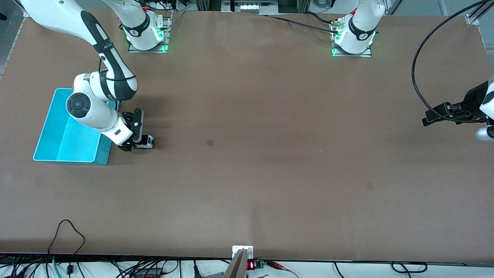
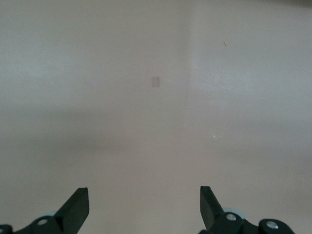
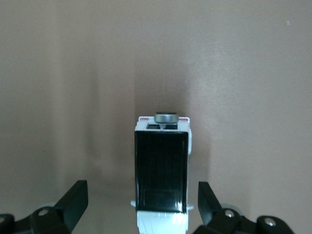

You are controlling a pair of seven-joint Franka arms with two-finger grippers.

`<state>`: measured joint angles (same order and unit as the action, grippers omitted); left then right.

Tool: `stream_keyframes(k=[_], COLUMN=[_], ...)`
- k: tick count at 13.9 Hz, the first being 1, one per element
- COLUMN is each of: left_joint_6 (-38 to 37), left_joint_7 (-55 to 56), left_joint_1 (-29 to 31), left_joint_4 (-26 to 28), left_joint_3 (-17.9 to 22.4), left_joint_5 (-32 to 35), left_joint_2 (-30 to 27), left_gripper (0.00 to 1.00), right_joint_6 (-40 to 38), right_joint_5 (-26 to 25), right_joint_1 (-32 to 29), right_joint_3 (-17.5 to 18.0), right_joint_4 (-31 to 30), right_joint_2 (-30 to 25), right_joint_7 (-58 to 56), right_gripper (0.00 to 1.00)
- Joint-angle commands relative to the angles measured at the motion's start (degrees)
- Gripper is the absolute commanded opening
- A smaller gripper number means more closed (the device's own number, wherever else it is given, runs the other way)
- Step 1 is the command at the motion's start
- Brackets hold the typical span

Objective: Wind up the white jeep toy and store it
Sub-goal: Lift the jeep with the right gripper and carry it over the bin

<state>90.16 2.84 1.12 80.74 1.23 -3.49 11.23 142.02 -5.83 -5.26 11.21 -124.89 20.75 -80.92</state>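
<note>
On the brown tabletop [image 1: 247, 154], toward the right arm's end, the white jeep toy [image 1: 146, 142] sits just beside the cyan bin [image 1: 58, 127], at the bin's wall that faces the middle of the table. The right gripper [image 1: 139, 144] is still above the toy, on its way down, its fingers spread wide. In the right wrist view the white jeep toy [image 3: 162, 170] shows its black roof panel and a round grey part at one end, and it lies below the gap of the right gripper [image 3: 141, 202]; a strip of bare table shows between each dark fingertip [image 3: 75, 197] and the toy's side, so neither finger touches it. The toy rests on the table, not lifted. The right arm reaches down over the bin's corner nearest its base, and the bin's inside, as far as it shows, holds nothing.

At the left arm's end of the table the left arm waits, its left gripper [image 1: 444, 116] raised above bare surface near the table's edge. The left wrist view shows the left gripper [image 2: 145, 209] with fingers wide apart and only plain table between them.
</note>
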Motion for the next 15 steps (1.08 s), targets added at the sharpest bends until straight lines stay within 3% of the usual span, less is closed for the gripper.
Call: stream_keyframes(k=[1,7,9,11,13,14,15], left_joint_6=[-0.51,-0.78,-0.78,-0.87,-0.87,-0.78,-0.78], left_joint_7=[-0.56,-0.56,-0.65,-0.65,-0.65,-0.65,-0.65], left_joint_1=[-0.59,-0.42,-0.50,-0.42,-0.42,-0.42,-0.50], left_joint_4=[0.73,0.73,0.73,0.73,0.73,0.73,0.73], left_joint_3=[0.53,0.53,0.53,0.53,0.53,0.61,0.53], left_joint_5=[1.12,1.12,1.12,1.12,1.12,1.12,1.12], left_joint_2=[-1.04,-1.04,-1.04,-1.04,-1.04,-1.04,-1.04], left_gripper=[1.00,1.00,1.00,1.00,1.00,1.00,1.00], right_joint_6=[2.73,6.68,7.39,7.30,7.30,7.30,7.30], right_joint_5=[-0.67,-2.43,-4.26,-5.06,-5.07,-5.07,-4.98], right_joint_1=[-0.01,-0.10,-0.10,-0.10,-0.45,-0.54,-0.63], right_joint_3=[0.12,0.12,0.12,0.12,0.12,0.12,0.12], right_joint_4=[-1.41,-1.32,-1.15,-0.97,-0.97,-0.88,-0.88], right_joint_2=[0.69,3.15,3.68,3.77,3.59,3.50,3.33], right_joint_7=[-0.37,-0.11,-0.02,-0.02,0.24,0.24,0.33], right_gripper=[1.00,0.99,0.80,0.42,0.11,0.01,0.00])
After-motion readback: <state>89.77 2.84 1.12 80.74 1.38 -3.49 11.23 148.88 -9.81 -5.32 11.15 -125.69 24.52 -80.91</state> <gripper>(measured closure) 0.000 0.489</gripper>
